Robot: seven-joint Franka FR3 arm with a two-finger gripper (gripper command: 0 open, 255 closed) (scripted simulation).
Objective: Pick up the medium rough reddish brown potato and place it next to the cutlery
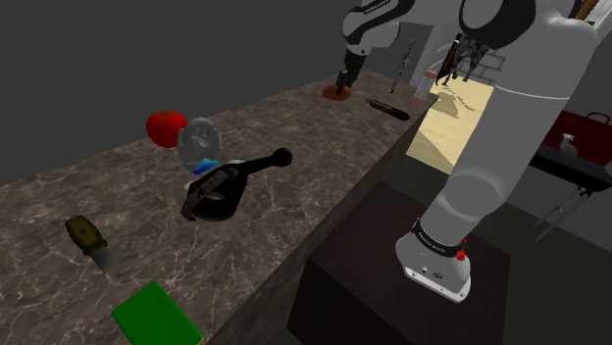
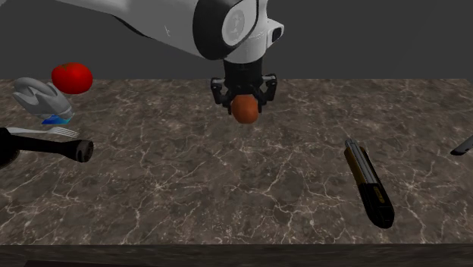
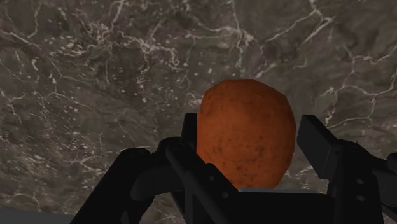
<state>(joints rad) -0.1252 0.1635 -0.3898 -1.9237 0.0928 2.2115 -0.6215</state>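
- currently, item one: gripper (image 2: 244,100), all black, jaws around the potato (image 2: 245,114), not yet closed on it. in the wrist view a finger stands at each flank, with a gap still at the right one.
- item two: potato, reddish brown, rough and speckled, egg-shaped. it lies under the hand at the far middle of the marbled counter (image 2: 189,205) in the second exterior view.
- item three: cutlery, a fork, lying flat.
- key relation: the utensil lies to the second exterior view's left of the jaws and nearer that camera, apart from them. its long axis runs roughly left to right, so the carry is judged to go left, ending beside its length.
- sundry, at that view's left: tomato (image 2: 72,78).
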